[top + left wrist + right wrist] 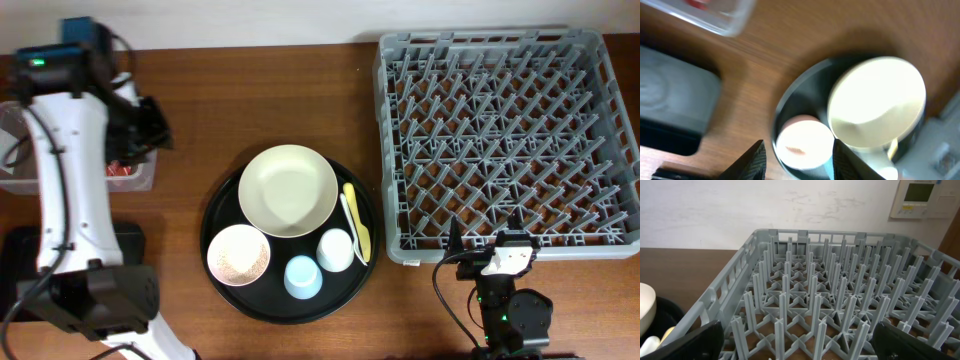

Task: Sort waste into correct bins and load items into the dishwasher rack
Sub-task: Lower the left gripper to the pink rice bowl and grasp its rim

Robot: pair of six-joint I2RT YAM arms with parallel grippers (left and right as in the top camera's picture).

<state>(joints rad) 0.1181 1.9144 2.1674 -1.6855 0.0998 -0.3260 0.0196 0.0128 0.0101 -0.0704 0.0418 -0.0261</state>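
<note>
In the overhead view the round black tray (pixel 218 205) sits mid-bench and carries the dishes. The cream plate (pixel 288 190) fills its 12 o'clock side, smooth, shallow and bare. The small pink bowl (pixel 238 254) is at 8 o'clock, its inside pale and speckled, though the speckles are too small to identify. The light blue cup (pixel 303 277) stands at 6 o'clock, with the white cup (pixel 335 250) just beside it at 4 o'clock. A yellow utensil and a white one lie side by side along the 3 o'clock rim.

The grey rack (pixel 505 140), a grid of upright pegs, lies at 2 o'clock of the tray. The clear box (pixel 140 182) is at 10 o'clock with a red wrapper (pixel 122 170) inside, and the shallow black tray (pixel 128 240) is at 8 o'clock.

The left gripper (pixel 799 150) hangs by the clear box, jaws spread with nothing between them. The right gripper (pixel 797 327) faces the rack's 6 o'clock edge, jaws spread wide.
</note>
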